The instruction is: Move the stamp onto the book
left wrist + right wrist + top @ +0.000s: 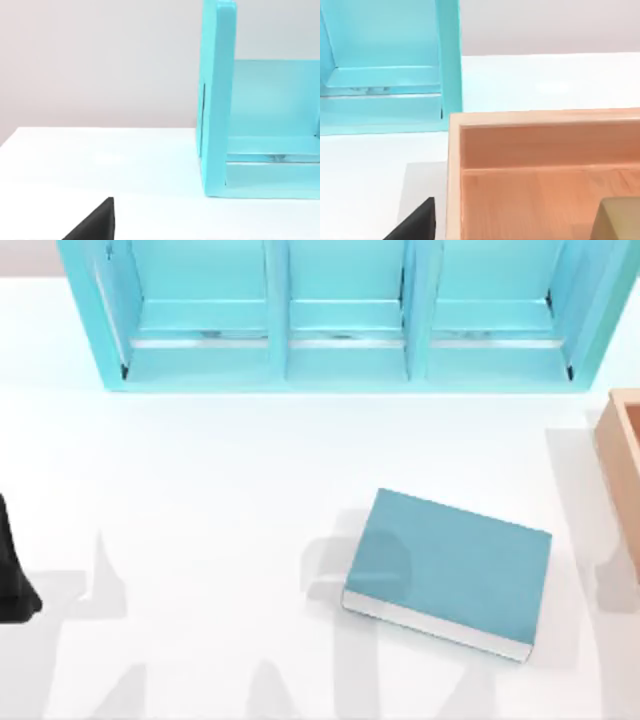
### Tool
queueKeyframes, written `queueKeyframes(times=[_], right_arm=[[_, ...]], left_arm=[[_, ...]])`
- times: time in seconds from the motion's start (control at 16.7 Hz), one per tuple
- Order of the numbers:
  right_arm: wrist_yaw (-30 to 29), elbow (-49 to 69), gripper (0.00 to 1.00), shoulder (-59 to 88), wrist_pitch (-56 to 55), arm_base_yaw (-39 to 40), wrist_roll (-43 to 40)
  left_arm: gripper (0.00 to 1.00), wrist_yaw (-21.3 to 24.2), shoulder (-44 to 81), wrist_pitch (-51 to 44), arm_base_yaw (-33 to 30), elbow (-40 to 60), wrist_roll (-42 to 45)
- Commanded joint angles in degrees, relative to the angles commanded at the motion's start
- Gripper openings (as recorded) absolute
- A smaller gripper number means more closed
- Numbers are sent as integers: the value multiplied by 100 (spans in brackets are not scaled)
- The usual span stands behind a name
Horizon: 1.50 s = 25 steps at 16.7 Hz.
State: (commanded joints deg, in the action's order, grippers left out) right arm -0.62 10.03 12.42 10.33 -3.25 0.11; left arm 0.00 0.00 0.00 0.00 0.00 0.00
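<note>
Right wrist view: stamp [619, 218] is seen inside wooden box [520, 150], near a wall. Top view: book [450, 568] lies at 5 o'clock, bare table [200, 500] all round it; box at 3 o'clock edge, shelf [340, 320] at 12. Left arm [12, 570] parked at 9 o'clock. Finger state of either gripper cannot be told.

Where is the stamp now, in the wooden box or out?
In: the stamp sits on the floor of the wooden box, in the right wrist view.

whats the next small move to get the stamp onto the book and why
Probably lower the right gripper into the light-wood box toward the stamp. The stamp sits on the box floor, ungrasped, and the book lies bare. The left arm sits at the table's left edge.
</note>
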Motion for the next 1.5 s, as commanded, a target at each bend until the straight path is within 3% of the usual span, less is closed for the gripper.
queueKeyframes(times=[0.96, 1.26, 1.5], right_arm=[[102, 6561, 100, 7644, 5085, -1131, -1281], [32, 7628, 100, 9062, 6086, -1327, -1524], [54, 7866, 100, 9304, 6245, -1334, -1595]], left_arm=[[100, 0, 0, 0, 0, 0, 0], [100, 0, 0, 0, 0, 0, 0], [100, 0, 0, 0, 0, 0, 0]])
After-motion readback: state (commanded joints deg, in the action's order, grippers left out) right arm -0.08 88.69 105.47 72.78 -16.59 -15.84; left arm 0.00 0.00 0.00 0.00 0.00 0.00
